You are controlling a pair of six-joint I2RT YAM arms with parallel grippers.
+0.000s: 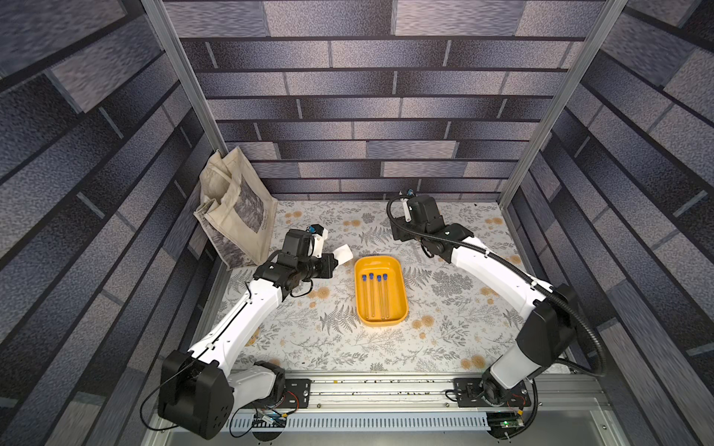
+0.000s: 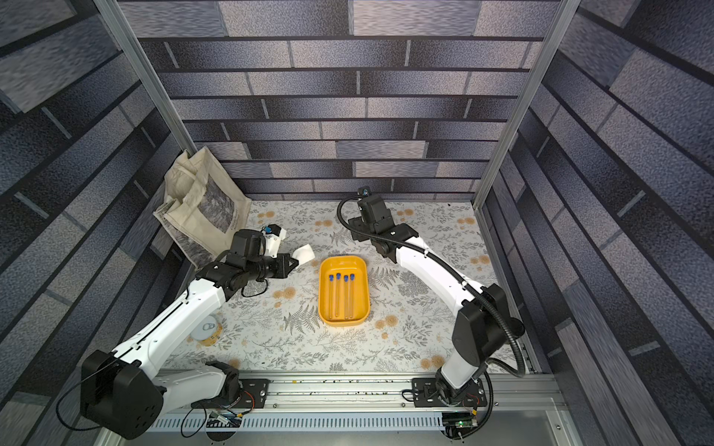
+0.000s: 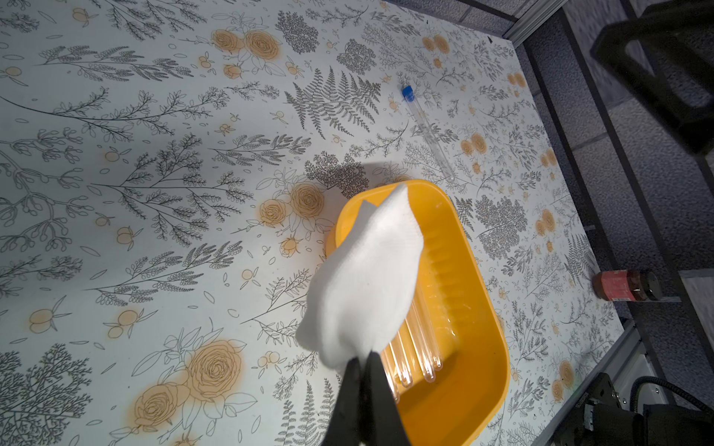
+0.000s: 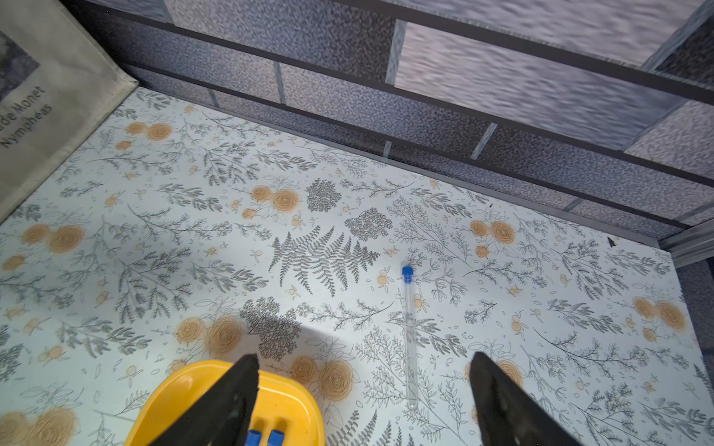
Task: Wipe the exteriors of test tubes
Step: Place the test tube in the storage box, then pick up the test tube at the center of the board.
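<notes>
Several clear test tubes [image 1: 374, 295] [image 2: 342, 295] with blue caps lie side by side in the yellow tray [image 1: 380, 266] [image 2: 344, 264]. Just beyond the tray's far left corner, my left gripper [image 1: 333, 260] [image 3: 363, 359] is shut on a folded white cloth [image 1: 344, 253] [image 3: 367, 270], which hangs near the tubes' capped ends. One more test tube [image 3: 427, 131] [image 4: 408, 336] lies on the table behind the tray. My right gripper [image 4: 363, 359] hovers open above it, its jaws wide apart with nothing between them. In both top views the right arm hides this tube.
A canvas tote bag [image 1: 235, 216] [image 4: 46, 116] leans in the back left corner. A round white lid [image 2: 206, 328] lies beside the left arm. A brown jar [image 3: 622, 285] stands at the table's right edge. The back wall is close behind the right gripper.
</notes>
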